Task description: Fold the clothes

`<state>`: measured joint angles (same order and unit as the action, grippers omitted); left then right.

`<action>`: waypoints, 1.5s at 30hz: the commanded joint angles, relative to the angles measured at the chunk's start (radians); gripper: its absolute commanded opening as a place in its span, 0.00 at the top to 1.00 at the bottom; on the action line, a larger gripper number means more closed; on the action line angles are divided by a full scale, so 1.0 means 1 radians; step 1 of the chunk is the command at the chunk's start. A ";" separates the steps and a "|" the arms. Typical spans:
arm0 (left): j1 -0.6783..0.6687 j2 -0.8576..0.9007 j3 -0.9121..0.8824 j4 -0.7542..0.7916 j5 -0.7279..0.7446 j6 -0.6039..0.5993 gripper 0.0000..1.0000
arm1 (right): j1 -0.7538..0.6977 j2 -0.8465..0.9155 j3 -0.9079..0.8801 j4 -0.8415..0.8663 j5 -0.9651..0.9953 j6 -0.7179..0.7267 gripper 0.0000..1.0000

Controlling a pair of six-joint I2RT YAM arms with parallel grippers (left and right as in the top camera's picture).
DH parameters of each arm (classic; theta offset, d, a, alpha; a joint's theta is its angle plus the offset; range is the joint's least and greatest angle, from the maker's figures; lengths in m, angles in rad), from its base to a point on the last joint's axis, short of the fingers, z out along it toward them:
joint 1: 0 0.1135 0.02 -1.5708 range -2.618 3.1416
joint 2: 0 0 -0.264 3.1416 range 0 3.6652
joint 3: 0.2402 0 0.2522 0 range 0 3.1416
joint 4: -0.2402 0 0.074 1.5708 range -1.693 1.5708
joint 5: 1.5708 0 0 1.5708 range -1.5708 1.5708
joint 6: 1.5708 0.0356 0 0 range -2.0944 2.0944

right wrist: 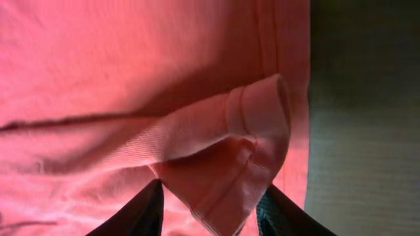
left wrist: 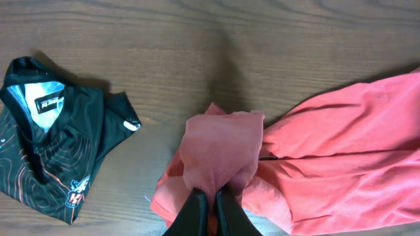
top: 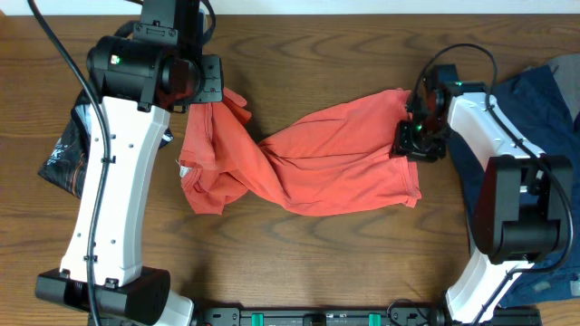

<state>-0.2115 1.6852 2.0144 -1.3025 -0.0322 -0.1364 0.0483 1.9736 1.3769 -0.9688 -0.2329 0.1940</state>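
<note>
Currently the coral-red short-sleeved cotton T-shirt (top: 335, 158) lies twisted and rumpled across the middle of the brown wooden tabletop (top: 317, 263). Its wider part is spread toward the right and a crumpled bunch sits at the left.

The left hand (left wrist: 209, 195) is over that left bunch. In the left wrist view its two dark fingers (left wrist: 193, 213) stand almost together, pinched on a raised hump of the red cloth.

The right hand (right wrist: 211, 190) sits at the shirt's right edge. Its fingers (right wrist: 141, 213) stand further apart, with a thick rolled fold of the stitched hem filling the gap between them and lifted off the cloth beneath.

A black garment with red-and-white print (top: 63, 154) lies crumpled at the tabletop's left side, beside the left arm and apart from the T-shirt. A plain navy blue garment (top: 535, 100) lies at the far right, partly under the right arm.
</note>
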 commanded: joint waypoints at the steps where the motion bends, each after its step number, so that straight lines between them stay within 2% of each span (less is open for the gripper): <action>1: 0.004 -0.012 -0.002 -0.004 -0.002 0.002 0.94 | 0.014 -0.008 -0.003 0.001 0.035 0.026 0.60; 5: 0.004 -0.012 -0.002 -0.004 -0.002 0.002 0.94 | 0.016 -0.008 -0.003 -0.003 0.036 0.039 0.67; 7: 0.004 -0.012 -0.002 -0.005 -0.002 0.002 0.94 | 0.016 -0.008 -0.003 -0.010 0.036 0.050 0.79; 9: 0.004 -0.012 -0.002 -0.005 -0.002 0.002 0.94 | 0.016 -0.008 -0.003 -0.016 0.044 0.061 0.98; 10: 0.004 -0.012 -0.002 -0.005 -0.002 0.002 0.94 | 0.016 -0.008 -0.003 -0.022 0.050 0.068 0.99; 17: 0.007 -0.023 -0.002 -0.013 -0.002 0.002 0.94 | -0.005 -0.057 0.055 -0.113 0.034 0.035 0.99; 26: 0.095 -0.183 0.002 0.000 -0.002 0.001 0.94 | -0.126 -0.278 0.428 -0.371 -0.067 -0.105 0.99; 30: 0.168 -0.283 0.002 0.010 -0.002 -0.026 0.94 | -0.159 -0.367 0.527 -0.460 -0.066 -0.174 0.99; 37: 0.292 -0.454 0.002 0.032 -0.001 -0.068 0.94 | -0.246 -0.517 0.581 -0.479 -0.044 -0.177 0.99; 45: 0.332 -0.575 0.002 0.038 -0.001 -0.068 0.94 | -0.413 -0.626 0.658 -0.479 -0.061 -0.162 0.99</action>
<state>0.1104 1.1355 2.0113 -1.2770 -0.0284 -0.1883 -0.3305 1.3899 1.9953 -1.4498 -0.2852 0.0399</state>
